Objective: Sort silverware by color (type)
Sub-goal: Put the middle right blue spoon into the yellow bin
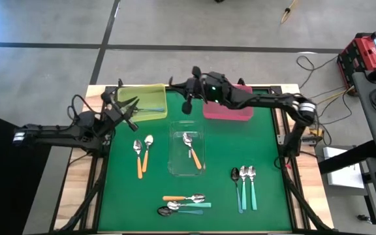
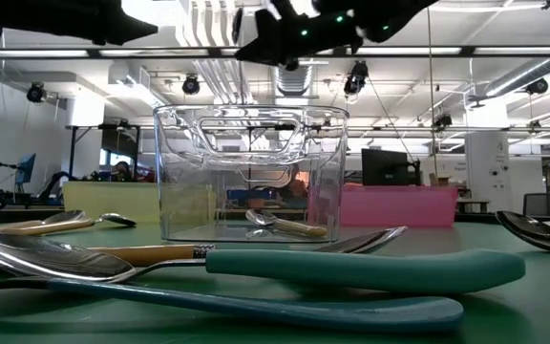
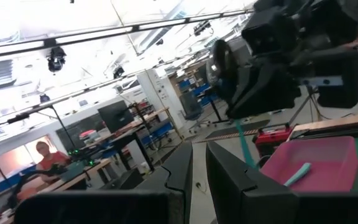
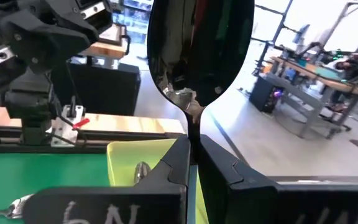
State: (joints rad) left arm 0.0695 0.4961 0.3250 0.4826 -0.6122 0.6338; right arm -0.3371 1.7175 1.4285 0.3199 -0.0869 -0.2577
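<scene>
My right gripper [image 4: 193, 146] reaches level over the table's far side, between the yellow tray [image 1: 142, 102] and the pink tray [image 1: 228, 108]. It is shut on a dark-bowled spoon [image 4: 197, 50] with a teal handle. My left gripper [image 3: 199, 165] hovers at the far left beside the yellow tray, shut and holding nothing. The clear tray [image 1: 188, 151] at mid-table holds an orange-handled spoon [image 1: 191, 147]. More spoons lie flat on the green mat: two orange ones [image 1: 142, 155], three teal ones [image 1: 244, 185], and a mixed bunch [image 1: 185, 203] near the front edge. My right gripper pinches the spoon's thin neck [image 4: 193, 121], just below the bowl, between its two fingers. The fingers lie level, coming from the table's right side, across the spoon. The spoon is lifted clear and stands about upright, bowl up, with the teal handle [image 3: 246, 144] hanging below the fingers.
The yellow tray holds a spoon [image 4: 142, 169], and a teal handle [image 3: 297, 174] lies in the pink tray. Both arms stand close together over the far edge. Benches and a person show in the room beyond the table.
</scene>
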